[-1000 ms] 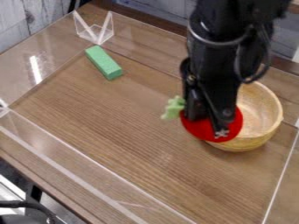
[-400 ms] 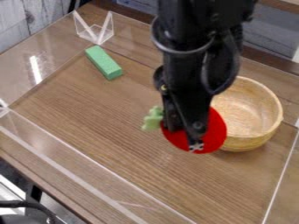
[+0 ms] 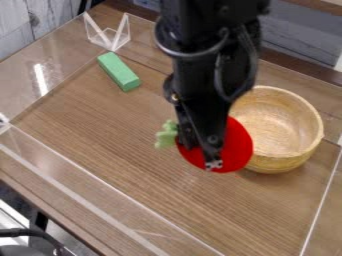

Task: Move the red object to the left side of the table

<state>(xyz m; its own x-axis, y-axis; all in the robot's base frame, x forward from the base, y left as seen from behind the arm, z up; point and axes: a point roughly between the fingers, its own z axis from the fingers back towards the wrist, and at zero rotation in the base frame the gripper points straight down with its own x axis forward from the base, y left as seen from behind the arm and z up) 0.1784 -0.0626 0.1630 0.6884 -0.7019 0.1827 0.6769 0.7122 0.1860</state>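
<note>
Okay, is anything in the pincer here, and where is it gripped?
Yes, the pincer holds the red toy, apparently near its green leafy end; the dark fingers hide the exact contact.

From my station I am counting 1 gripper [image 3: 207, 150], and it is holding 1 red toy fruit [image 3: 230, 147] that is carrying 1 green leafy bit [image 3: 167, 134]. On the surface [image 3: 107, 150] I am seeing 1 wooden bowl [image 3: 281, 128], 1 green block [image 3: 119, 72] and 1 clear angular piece [image 3: 110, 33]. That is making 2 green things in my view, the leafy bit and the block, and 1 red thing, the fruit. I am counting 1 robot arm [image 3: 207, 40] reaching in from the top, and 1 surface under it all.
</note>
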